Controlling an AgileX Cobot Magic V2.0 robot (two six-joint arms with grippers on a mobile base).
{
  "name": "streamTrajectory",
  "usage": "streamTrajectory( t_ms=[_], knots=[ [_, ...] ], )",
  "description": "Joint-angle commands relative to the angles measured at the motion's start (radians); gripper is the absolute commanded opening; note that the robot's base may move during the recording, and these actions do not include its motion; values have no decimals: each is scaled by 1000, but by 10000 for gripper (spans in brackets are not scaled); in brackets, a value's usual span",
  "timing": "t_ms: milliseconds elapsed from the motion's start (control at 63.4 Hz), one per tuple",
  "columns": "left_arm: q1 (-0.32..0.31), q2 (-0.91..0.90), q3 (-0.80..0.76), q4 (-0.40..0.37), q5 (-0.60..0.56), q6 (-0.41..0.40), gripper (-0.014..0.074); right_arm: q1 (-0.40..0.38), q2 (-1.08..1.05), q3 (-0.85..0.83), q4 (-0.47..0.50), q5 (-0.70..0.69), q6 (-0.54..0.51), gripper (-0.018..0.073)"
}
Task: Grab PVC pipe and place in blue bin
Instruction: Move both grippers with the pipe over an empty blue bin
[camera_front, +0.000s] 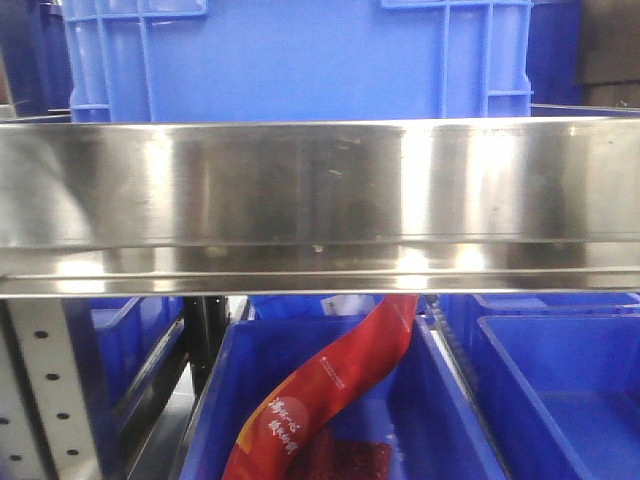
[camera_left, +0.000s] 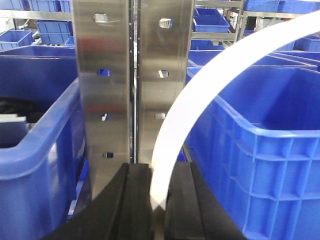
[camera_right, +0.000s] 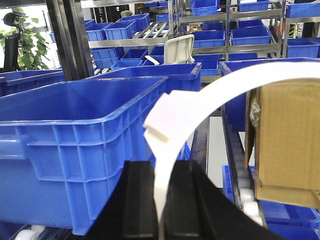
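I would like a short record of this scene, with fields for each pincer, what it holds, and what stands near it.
left pincer: shut on PVC pipe, a white arc rising to the right
right pincer: shut on a white arc with a blocky end; same piece or not, cannot tell
near left: steel uprights, blue bin on the right
near right: open blue bin on the left, cardboard box on the right
front view: steel beam, red packet below; no pincer visible
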Motion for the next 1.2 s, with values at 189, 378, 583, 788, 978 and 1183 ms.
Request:
streamTrajectory(
  t_ms=[189, 378, 583, 788, 978, 1183],
  knots=[
    [2, -3, -1, -2, -30, -7, -111, 1, -5, -8, -7, -23, -3, -162],
    [2, -3, -1, -2, -30, -7, -111, 1, -5, -8, -7, -23, -3, -162],
    [2, -3, -1, -2, -30, -7, -111, 1, -5, -8, -7, -23, -3, -162],
    [2, -3, -1, -2, -53, -7, -111, 1, -5, -8, -7, -23, -3, -162],
    [2, -3, -1, -2, -53, -7, -111, 1, -5, -8, -7, -23, -3, -162],
    [2, -3, -1, -10, -41, -7, -111, 1, -5, -8, -7, -45, -3, -162]
  ],
)
